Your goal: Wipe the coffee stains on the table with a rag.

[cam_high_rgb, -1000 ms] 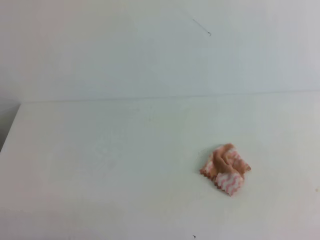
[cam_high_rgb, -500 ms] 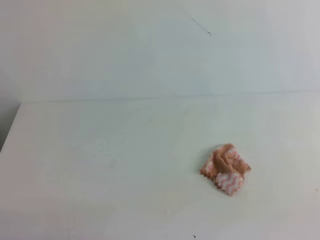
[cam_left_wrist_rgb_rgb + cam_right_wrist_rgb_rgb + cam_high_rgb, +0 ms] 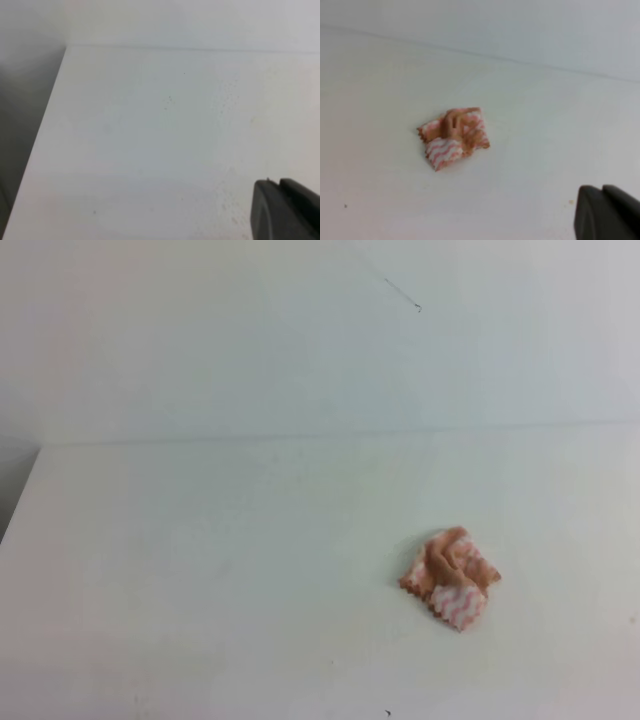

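On white table [image 3: 200, 540], crumpled rag [image 3: 451, 577]; pale wall [image 3: 250, 340] behind.

wall: pale, plain, off-white [image 3: 250, 340]; meets the tabletop's far edge along a straight line
mark on wall: a thin dark hairline scratch [image 3: 400, 292] high up, right of centre
left side: a dim grey gap [image 3: 20, 125] beside the surface's edge
light: soft, even; no hard shadows

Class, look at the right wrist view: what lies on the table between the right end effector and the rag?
A small brown spot: in the right wrist view it lies on the white table between the right end effector and the rag, close by the fingers.
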Motion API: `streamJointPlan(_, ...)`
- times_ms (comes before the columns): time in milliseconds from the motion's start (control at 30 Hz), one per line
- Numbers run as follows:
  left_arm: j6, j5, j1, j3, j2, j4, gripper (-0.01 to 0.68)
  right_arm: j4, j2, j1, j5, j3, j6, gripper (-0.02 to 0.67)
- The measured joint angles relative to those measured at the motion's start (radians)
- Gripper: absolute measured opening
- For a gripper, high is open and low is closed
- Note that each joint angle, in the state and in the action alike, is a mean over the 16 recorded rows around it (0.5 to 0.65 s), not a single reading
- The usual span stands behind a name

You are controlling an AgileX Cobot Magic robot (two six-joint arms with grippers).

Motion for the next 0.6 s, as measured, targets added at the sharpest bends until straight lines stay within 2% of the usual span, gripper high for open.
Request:
streamJointPlan(400,0.002,0.002,0.000,0.000,0.000,0.000,-0.001,0.004,-0.109,-0.280,0.007,0.000,0.000,-0.002)
streamJointPlan(600,0.002,0.002,0.000,0.000,0.000,0.000,-0.001,0.004,-0.140,-0.350,0.000,0.007,0.000,-0.003)
